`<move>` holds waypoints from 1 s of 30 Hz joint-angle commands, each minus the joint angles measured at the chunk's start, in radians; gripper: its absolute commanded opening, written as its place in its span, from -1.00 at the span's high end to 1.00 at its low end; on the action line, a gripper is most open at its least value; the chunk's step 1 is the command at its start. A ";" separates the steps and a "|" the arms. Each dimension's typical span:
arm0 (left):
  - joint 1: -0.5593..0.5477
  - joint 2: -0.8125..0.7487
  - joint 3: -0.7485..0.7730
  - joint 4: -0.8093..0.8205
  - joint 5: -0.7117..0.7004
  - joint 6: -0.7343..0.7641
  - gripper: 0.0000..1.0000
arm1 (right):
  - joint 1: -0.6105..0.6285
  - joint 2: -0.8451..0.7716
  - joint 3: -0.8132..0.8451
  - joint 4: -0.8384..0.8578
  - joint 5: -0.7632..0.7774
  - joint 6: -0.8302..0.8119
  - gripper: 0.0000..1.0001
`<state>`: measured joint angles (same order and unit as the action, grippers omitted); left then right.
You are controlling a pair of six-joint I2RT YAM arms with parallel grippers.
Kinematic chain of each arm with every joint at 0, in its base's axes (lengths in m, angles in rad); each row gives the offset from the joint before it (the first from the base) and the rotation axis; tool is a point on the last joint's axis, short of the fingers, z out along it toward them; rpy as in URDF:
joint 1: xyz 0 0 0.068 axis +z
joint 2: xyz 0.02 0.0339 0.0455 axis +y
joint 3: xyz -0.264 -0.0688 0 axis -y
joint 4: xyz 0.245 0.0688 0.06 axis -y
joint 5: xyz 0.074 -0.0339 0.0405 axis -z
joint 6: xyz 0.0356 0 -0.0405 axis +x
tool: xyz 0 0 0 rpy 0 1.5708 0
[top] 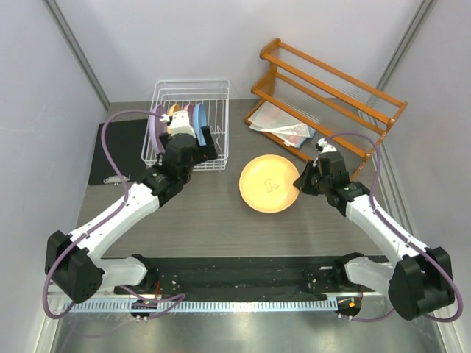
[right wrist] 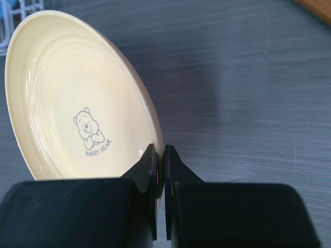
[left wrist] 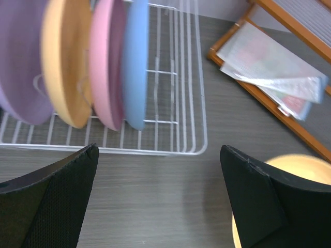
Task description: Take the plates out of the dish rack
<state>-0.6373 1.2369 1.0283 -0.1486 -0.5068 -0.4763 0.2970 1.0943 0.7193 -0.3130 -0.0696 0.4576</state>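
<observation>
Four plates are stood on edge in the white wire dish rack at the far left of the table. From left to right they are the lilac plate, the orange plate, the pink plate and the light blue plate. All four are blurred in the left wrist view. The right-hand part of the rack is seen bare.

The left gripper is held just in front of the rack's near edge. Its black fingers are spread wide and nothing is held between them.

A fifth dish, the yellow plate, is held tilted above the table, right of the rack. A small bear drawing is printed at its centre. The right gripper is set at this plate's right rim. Its jaws are drawn almost together, with only a thin slit left, and the rim is pinched there.

An orange wooden shelf rack is placed at the far right, with packets lying under it. A black mat is laid left of the dish rack.
</observation>
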 commanded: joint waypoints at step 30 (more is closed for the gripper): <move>0.119 0.277 0.199 0.166 -0.022 0.179 -0.79 | -0.002 0.046 -0.040 0.017 0.215 -0.019 -0.30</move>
<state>-0.5228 1.4712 1.1629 -0.0387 -0.5343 -0.3229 0.2970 1.1812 0.6285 -0.2783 0.0944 0.4622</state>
